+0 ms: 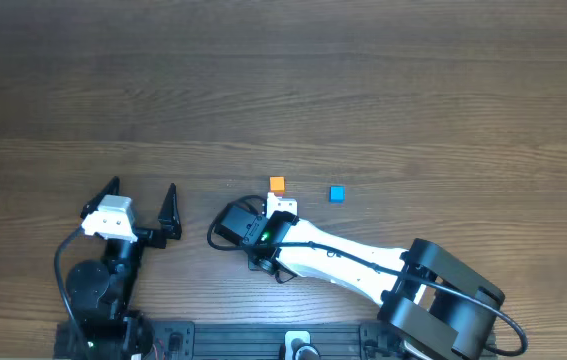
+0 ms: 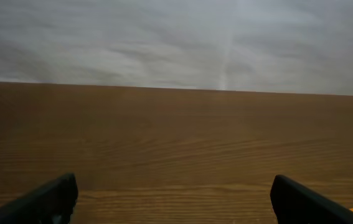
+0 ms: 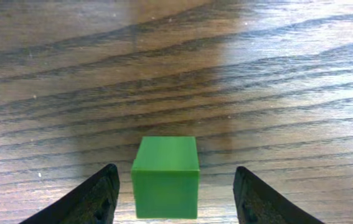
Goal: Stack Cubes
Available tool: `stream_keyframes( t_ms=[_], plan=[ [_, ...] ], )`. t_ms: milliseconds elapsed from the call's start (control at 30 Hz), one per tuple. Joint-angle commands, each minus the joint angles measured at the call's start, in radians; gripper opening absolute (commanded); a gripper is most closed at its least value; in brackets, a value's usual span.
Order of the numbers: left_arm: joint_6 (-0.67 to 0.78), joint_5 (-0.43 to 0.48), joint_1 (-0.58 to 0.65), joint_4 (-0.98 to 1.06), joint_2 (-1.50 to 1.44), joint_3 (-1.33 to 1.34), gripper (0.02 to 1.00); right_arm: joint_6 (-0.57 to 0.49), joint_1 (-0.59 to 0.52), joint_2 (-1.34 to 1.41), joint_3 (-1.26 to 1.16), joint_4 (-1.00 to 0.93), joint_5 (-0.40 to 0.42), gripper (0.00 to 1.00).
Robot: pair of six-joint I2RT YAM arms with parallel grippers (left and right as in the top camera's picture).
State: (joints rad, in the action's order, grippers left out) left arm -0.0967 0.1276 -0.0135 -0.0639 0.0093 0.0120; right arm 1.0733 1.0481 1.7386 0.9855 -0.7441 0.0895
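Green cube sits inside wide-spread right pincer, untouched.

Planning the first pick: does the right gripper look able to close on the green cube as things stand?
Probably yes: the green cube sits between the open fingers of the right gripper, with a gap on each side and nothing blocking them.

On the table the first cube sits between the spread fingers of the right gripper, touching neither of them. The second cube lies just beyond that arm's wrist, on the side away from the bases, and the third cube lies near it to the right, apart from it. The left gripper stands well to the left of all three, fingers apart
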Motion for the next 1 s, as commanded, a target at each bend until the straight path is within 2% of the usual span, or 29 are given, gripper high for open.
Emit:
stream_keyframes(
  t_ms=[33, 533, 867, 1000],
  plan=[
    [0.014, 0.006, 0.005, 0.000, -0.006, -0.006, 1.000, 0.007, 0.013, 0.014, 0.018, 0.005, 0.021, 0.570],
    [0.014, 0.006, 0.005, 0.000, -0.006, -0.006, 1.000, 0.008, 0.020, 0.014, 0.018, 0.008, 0.021, 0.478],
    [0.014, 0.006, 0.005, 0.000, -0.006, -0.006, 1.000, 0.011, 0.020, 0.014, 0.018, 0.007, 0.021, 0.369],
    [0.014, 0.006, 0.005, 0.000, -0.006, -0.006, 1.000, 0.011, 0.020, 0.014, 0.017, 0.007, 0.021, 0.288]
  ],
)
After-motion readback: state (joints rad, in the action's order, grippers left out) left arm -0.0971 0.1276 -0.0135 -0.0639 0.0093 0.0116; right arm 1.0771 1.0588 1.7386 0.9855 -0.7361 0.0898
